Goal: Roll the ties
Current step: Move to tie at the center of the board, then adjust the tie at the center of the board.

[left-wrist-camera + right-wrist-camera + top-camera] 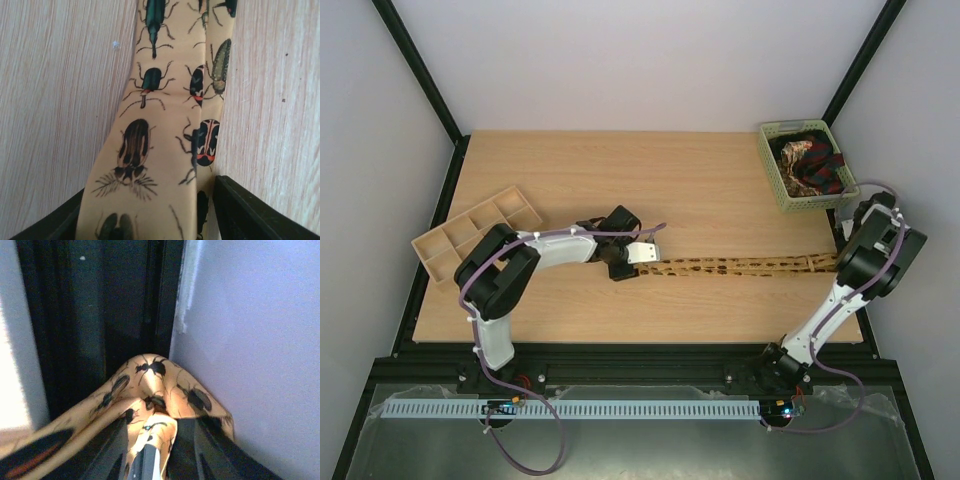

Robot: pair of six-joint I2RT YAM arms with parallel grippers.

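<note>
the yellow bug-print tie [740, 266] lies stretched left to right across the wood table [700, 180]. left gripper [632, 264] is clamped on its left end, fingers [250, 215] pressing both edges w/ the fabric btwn them. right gripper [842, 260] is at the table's right edge by the wall, jaws apart, w/ the tie's other end bunched loose btwn them. other ties [810, 165] sit in the green basket [772, 170], back right corner.

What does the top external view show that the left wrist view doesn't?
Only top external: the whole tie stretched across the table to the right gripper, the green basket of other ties, the tan tray. Only left wrist: the tie's beetle print, close up. Both: the yellow tie on wood at the left gripper.
</note>
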